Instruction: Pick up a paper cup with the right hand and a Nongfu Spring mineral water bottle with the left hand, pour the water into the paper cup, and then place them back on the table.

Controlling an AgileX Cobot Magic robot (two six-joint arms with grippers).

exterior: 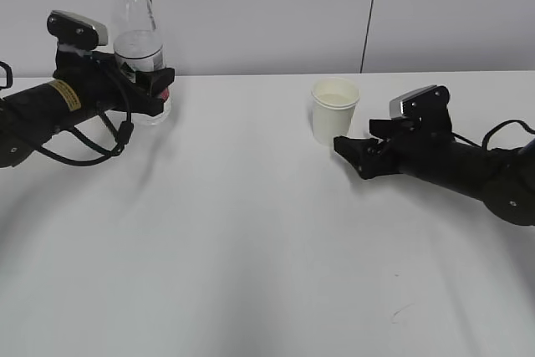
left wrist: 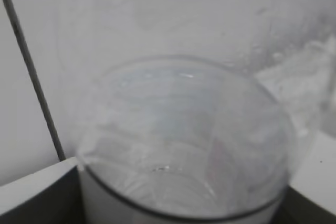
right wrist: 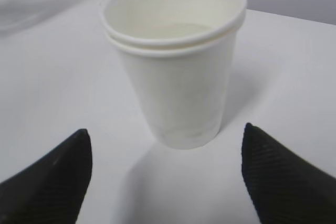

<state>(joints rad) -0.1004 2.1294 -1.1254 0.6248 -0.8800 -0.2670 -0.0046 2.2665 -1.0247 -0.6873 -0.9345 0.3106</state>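
Note:
The Nongfu Spring mineral water bottle (exterior: 138,39) stands upright at the table's back left, uncapped, with water in its lower half. My left gripper (exterior: 159,89) is shut round its lower body; in the left wrist view the bottle (left wrist: 184,145) fills the frame between the jaws of the left gripper (left wrist: 181,203). The paper cup (exterior: 334,110) stands on the white table (exterior: 251,248) right of centre, with a pale level surface inside. My right gripper (exterior: 355,144) is open just to the right of it and apart from it. In the right wrist view the cup (right wrist: 176,72) shows two stacked rims, beyond the right gripper (right wrist: 164,145).
A grey wall runs behind the table, with a dark vertical seam (exterior: 368,14) above the cup. A small dark scratch mark (exterior: 401,313) lies near the table's front right. Black cables (exterior: 92,144) loop below the left arm.

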